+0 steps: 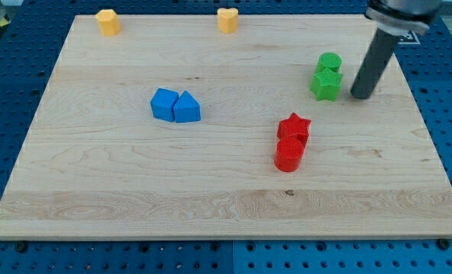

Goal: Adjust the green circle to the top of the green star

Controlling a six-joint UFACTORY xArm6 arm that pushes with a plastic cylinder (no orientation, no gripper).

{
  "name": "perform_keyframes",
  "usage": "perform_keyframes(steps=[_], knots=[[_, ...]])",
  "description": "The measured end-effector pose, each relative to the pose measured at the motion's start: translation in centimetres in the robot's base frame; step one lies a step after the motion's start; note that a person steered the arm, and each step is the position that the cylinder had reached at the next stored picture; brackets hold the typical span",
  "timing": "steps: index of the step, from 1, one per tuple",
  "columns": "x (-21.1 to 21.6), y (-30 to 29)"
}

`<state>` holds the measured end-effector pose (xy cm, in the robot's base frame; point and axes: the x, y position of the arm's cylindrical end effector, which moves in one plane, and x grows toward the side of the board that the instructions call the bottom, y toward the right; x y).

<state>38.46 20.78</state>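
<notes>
1. Green circle (329,62), a small green plastic cylinder, was seen on the pale wooden bench (211,183) towards the view's upper right, touching the upper edge of the green plastic star-shaped block (326,84).
2. The green star was placed directly below the circle in the view, the two forming a short, close column.
3. The tip (361,95) of the straight dark rod was found just to the view's right of the green star, near it with a narrow strip of wood visible between them; the rod rose from there towards the view's top right.
4. No fingers were fitted to the arm, so nothing was held, and neither an open nor a closed state could be told.
5. A red plastic star (294,126) and a red plastic cylinder (288,154) were seen touching, below the green pair, the star uppermost.
6. Two blue plastic blocks, a blue cube (163,103) and a blue wedge-like block (186,108), were set side by side left of centre.
7. Two yellow plastic blocks were noted along the bench's top edge: a yellow block of hexagonal outline (108,22) at the left and a yellow heart-like block (227,20) near the middle, well apart.
</notes>
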Motion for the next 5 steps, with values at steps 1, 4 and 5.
perform_keyframes(steps=[1, 4, 5], knots=[[-3.5, -0.5], [-3.9, -1.2], [-3.9, -1.7]])
